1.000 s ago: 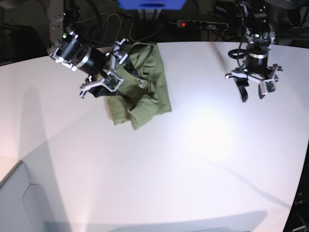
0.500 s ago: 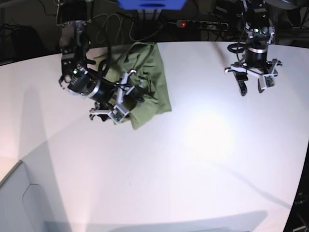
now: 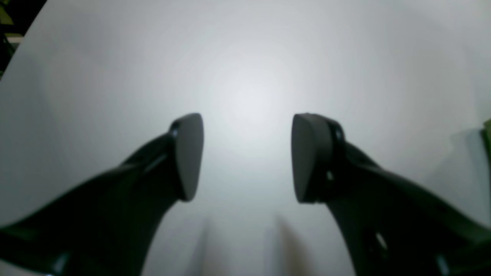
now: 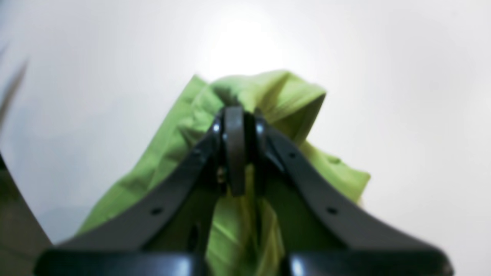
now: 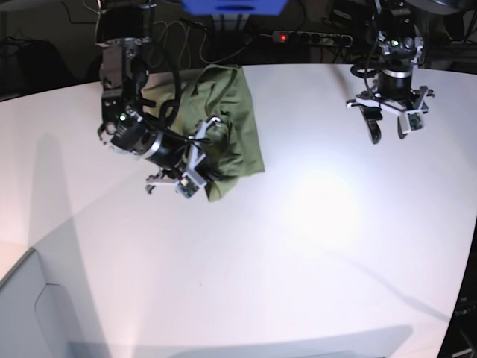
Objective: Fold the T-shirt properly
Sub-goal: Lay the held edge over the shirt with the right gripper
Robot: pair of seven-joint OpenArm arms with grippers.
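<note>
The olive-green T-shirt [image 5: 240, 119] lies bunched on the white table [image 5: 298, 246], at the back left in the base view. My right gripper [image 5: 209, 173] sits at the shirt's near edge. In the right wrist view that gripper [image 4: 234, 115] is shut on a raised fold of the T-shirt [image 4: 268, 90], and cloth bunches around and under the fingers. Far to the right, my left gripper [image 5: 387, 133] hangs over bare table, apart from the shirt. In the left wrist view it [image 3: 247, 153] is open with nothing between its fingers.
A power strip [image 5: 313, 36] with a red light and loose cables lie beyond the table's back edge. A blue object [image 5: 235, 6] sits at the top. At the lower left the table's edge meets a grey surface [image 5: 30, 313].
My right arm has swung down from the shirt's left side to its near edge, and its jaws have gone from open to shut on the cloth. The left gripper has drifted slightly toward the back.
</note>
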